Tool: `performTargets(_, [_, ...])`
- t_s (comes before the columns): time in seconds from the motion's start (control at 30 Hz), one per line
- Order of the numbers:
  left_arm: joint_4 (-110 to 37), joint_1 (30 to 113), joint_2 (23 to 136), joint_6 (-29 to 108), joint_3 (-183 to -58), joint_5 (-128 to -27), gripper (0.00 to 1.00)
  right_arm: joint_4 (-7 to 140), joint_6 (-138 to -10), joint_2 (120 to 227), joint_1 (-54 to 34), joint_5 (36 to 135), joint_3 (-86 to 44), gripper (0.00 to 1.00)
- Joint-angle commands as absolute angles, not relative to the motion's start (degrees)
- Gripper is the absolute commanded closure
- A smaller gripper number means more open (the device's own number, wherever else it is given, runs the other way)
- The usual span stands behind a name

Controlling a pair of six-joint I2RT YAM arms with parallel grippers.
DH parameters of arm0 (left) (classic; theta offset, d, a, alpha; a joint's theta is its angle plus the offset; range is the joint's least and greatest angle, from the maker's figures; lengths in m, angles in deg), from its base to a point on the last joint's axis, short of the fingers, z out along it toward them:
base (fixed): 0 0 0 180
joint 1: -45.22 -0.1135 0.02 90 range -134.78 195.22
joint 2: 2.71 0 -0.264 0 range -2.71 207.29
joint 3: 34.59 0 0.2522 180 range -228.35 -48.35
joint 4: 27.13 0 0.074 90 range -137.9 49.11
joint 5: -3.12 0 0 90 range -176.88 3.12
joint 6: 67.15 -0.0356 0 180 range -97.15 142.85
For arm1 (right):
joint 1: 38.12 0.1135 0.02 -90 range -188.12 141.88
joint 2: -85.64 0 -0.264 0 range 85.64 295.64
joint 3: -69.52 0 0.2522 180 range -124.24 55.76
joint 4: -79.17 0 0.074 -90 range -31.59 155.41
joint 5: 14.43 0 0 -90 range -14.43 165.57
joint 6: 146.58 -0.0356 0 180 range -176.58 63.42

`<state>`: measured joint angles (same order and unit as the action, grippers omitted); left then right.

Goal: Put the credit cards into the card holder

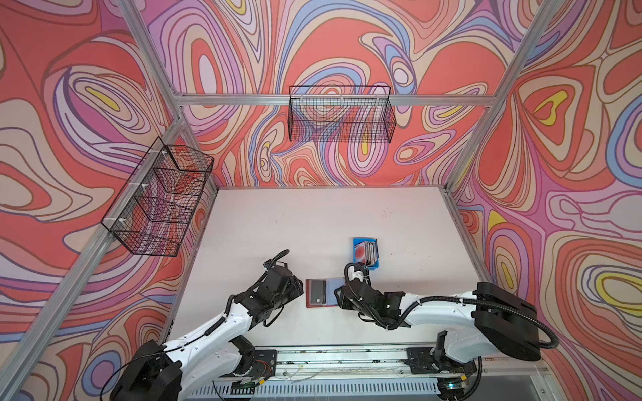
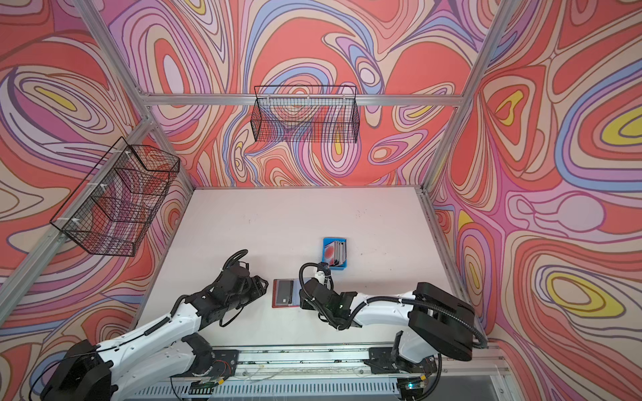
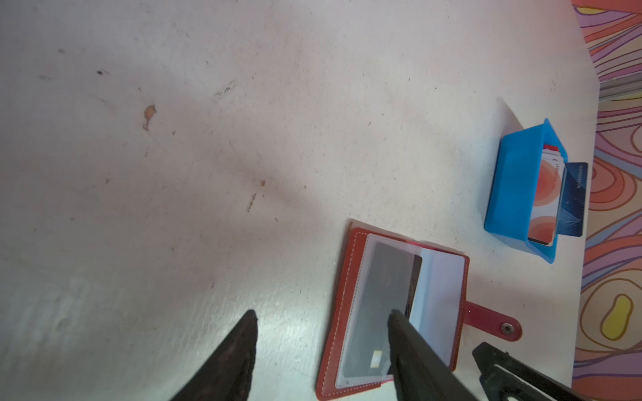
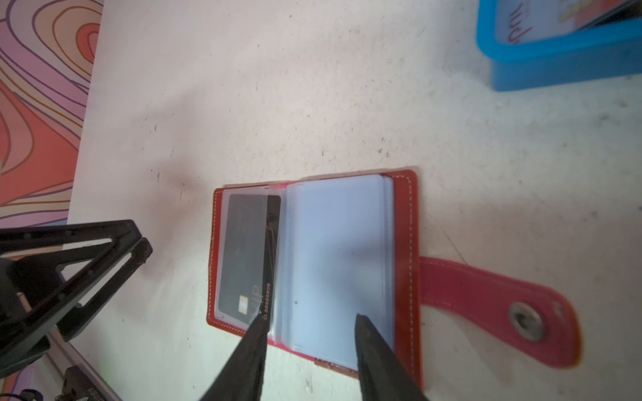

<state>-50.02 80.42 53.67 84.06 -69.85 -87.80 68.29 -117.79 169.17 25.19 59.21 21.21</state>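
Observation:
The red card holder (image 1: 321,293) (image 2: 285,293) lies open on the white table between my two grippers. A dark credit card (image 3: 378,305) (image 4: 246,257) sits in the clear sleeve on one side, and the facing sleeve page (image 4: 337,250) looks light blue. The snap strap (image 4: 486,302) lies flat beside it. My left gripper (image 3: 323,314) (image 1: 300,286) is open, with one finger over the dark card and the other over bare table. Also open, my right gripper (image 4: 311,320) (image 1: 338,295) straddles the light blue page's near edge. More credit cards (image 3: 547,194) (image 1: 364,251) stand in the blue tray.
The blue plastic tray (image 1: 357,265) (image 4: 556,59) stands just behind the holder, with a dark blue card (image 3: 573,198) leaning at its side. Wire baskets hang on the back wall (image 1: 342,114) and the left wall (image 1: 163,201). A metal rail (image 1: 340,357) runs along the front edge.

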Motion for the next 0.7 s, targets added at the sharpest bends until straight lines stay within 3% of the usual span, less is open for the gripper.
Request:
performTargets(0.0, [-47.34,80.20,55.67,85.83,-68.85,-85.42,0.38,65.94,-119.02,169.93,25.51,56.75,20.36,0.56])
performTargets(0.67, [-45.47,80.20,59.99,84.99,-70.38,-81.61,0.38,67.30,-117.95,173.95,25.51,59.04,19.28,0.57])
